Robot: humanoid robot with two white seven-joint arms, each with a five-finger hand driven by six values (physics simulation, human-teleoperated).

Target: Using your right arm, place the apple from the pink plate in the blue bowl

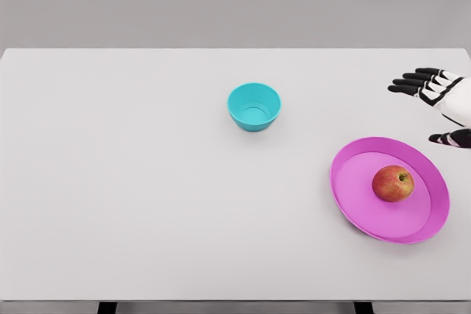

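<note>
A red-yellow apple (393, 183) lies on the pink plate (353, 182) at the right side of the white table. The blue bowl (254, 106) stands near the table's middle, to the upper left of the plate, with nothing inside it. My right hand (429, 108) comes in from the right edge, above and behind the plate. Its black fingers (412, 82) are spread and the thumb (445, 138) hangs apart just over the plate's far rim. It holds nothing and does not touch the apple.
The white table (132, 182) fills the view, with its front edge at the bottom and its far edge against a grey wall.
</note>
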